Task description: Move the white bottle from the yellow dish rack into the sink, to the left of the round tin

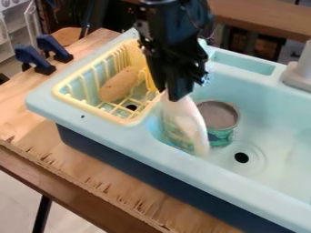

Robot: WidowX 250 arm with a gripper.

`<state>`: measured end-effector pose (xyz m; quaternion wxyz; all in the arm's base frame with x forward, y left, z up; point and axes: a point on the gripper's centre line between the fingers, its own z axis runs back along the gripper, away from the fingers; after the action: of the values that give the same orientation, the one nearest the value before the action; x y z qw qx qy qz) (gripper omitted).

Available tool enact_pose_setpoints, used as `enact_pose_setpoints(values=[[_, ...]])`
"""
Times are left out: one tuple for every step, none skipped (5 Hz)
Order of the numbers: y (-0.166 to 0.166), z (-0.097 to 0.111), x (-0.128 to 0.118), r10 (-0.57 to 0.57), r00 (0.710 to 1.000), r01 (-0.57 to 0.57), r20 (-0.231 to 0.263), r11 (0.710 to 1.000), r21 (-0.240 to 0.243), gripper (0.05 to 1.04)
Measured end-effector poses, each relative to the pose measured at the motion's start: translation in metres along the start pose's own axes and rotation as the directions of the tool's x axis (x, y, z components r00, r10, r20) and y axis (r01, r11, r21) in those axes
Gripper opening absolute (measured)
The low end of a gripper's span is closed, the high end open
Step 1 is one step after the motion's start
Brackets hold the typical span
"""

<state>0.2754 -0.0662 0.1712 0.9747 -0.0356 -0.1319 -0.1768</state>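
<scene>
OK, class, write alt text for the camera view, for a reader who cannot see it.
A black gripper holds a pale patterned item at a light-blue toy sink, near a green can. At picture left, a yellow rack holds a brown, potato-like object.

The blocky black arm point(173, 32) has a tapering end effector point(173, 94).

Sink point(112, 133): smooth plastic, soft gloss.
Rack point(62, 94), sink's left end: smooth plastic.
Can point(220, 116), inside sink: dull, metal-looking top.
Board point(115, 182), under sink: matt wood, rough splintered edge.
Clamps point(32, 60), beyond sink's left end: plastic-looking.
Gripper point(175, 94), above sink: hard, shiny highlights.
</scene>
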Motion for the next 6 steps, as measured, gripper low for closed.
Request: enact_pose_setpoints(values=[[0.005, 0.001, -0.003, 0.046, 0.999, -0.046, -0.012, 0.999, -0.026, 0.753], [0.002, 0.001, -0.004, 0.054, 0.998, -0.055, -0.018, 0.998, -0.04, 0.999], [0.0, 0.002, -0.003, 0.048, 0.999, -0.048, -0.015, 0.997, -0.054, 1.01], [0.005, 0.018, 0.004, 0.074, 0.996, -0.069, 0.053, 0.995, -0.076, 1.006], [0.008, 0.041, 0.014, 0.095, 0.986, -0.081, 0.14, 0.992, -0.099, 1.005], [0.017, 0.054, 0.019, 0.118, 0.98, -0.103, 0.163, 0.99, -0.097, 1.005]])
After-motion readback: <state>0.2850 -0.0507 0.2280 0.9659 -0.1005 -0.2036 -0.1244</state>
